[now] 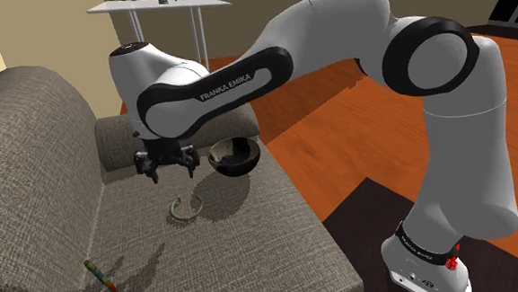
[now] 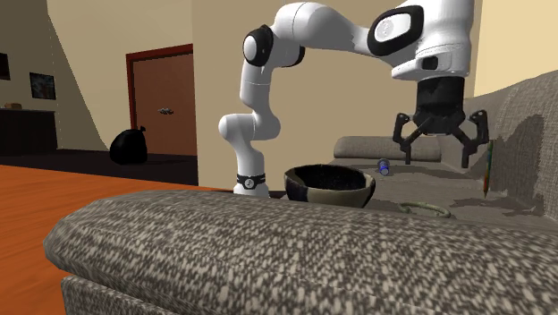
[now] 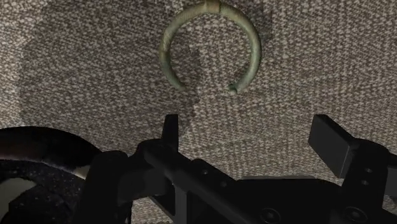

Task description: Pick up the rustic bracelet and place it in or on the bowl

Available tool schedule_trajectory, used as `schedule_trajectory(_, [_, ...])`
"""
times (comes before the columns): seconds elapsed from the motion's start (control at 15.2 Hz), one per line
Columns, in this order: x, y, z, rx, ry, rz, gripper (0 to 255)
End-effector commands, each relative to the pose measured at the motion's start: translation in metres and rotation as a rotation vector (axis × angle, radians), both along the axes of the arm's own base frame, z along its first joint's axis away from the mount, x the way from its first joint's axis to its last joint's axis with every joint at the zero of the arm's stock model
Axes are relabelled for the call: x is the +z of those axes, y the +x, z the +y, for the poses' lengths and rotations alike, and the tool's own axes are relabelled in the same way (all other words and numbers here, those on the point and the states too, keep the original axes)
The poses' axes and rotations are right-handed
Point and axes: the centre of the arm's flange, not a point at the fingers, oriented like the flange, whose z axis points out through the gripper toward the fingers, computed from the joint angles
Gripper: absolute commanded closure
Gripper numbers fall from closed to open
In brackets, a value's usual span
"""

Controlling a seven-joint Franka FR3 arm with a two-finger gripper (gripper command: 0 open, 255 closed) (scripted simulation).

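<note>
Bracelet [image 3: 164, 54] lies on the sofa [image 1: 253, 239]; the arm bends low, tool [image 1: 168, 171] spread wide and empty, hovering beside the bowl [image 1: 232, 156].

bowl [image 3: 35, 159]: got cut off by the edge, partly behind the gripper [image 3: 248, 127]
bracelet [image 2: 429, 207]: lower part sat hidden behind the sofa arm [image 2: 268, 242]
blue thing [image 2: 384, 166]: was way too small to tell

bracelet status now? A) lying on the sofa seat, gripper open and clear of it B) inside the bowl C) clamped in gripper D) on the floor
A: the bracelet lies flat on the sofa seat near the bowl, and the gripper hangs over the seat with its fingers apart, touching nothing.
</note>
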Motion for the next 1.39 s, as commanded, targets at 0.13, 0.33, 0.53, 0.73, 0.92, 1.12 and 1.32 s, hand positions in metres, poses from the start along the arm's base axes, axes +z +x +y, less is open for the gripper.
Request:
schedule_trajectory(0.13, [-0.053, 0.009, 0.015, -0.657, 0.025, -0.02, 0])
schedule_trajectory(0.33, [-0.068, 0.011, 0.015, -0.704, 0.027, -0.022, 0])
schedule_trajectory(0.53, [-0.083, 0.012, 0.015, -0.704, 0.027, -0.022, 0])
schedule_trajectory(0.73, [-0.097, 0.012, 0.014, -0.704, 0.027, -0.022, 0])
schedule_trajectory(0.92, [-0.097, 0.012, 0.015, -0.704, 0.027, -0.022, 0])
schedule_trajectory(1.12, [-0.097, 0.012, 0.015, -0.704, 0.027, -0.022, 0])
schedule_trajectory(1.32, [-0.097, 0.012, 0.015, -0.704, 0.027, -0.022, 255])
